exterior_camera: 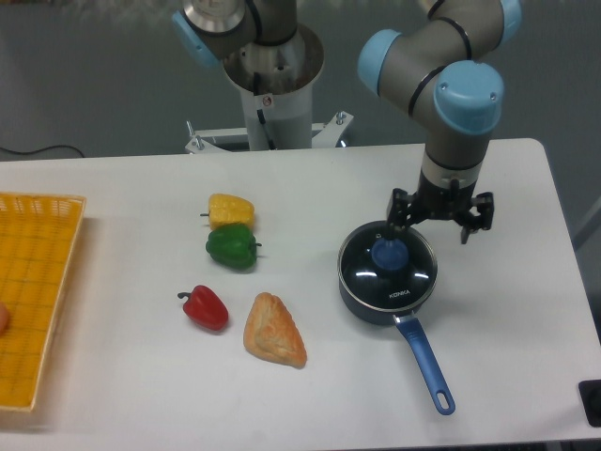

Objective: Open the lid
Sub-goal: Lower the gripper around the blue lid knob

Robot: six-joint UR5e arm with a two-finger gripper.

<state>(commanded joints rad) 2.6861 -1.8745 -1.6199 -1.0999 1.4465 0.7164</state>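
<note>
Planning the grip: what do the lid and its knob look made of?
The lid looks like clear glass: glossy reflections, dark saucepan interior showing through, white lettering. Its knob looks like matte blue plastic, though that is uncertain. The end effector is open.
</note>
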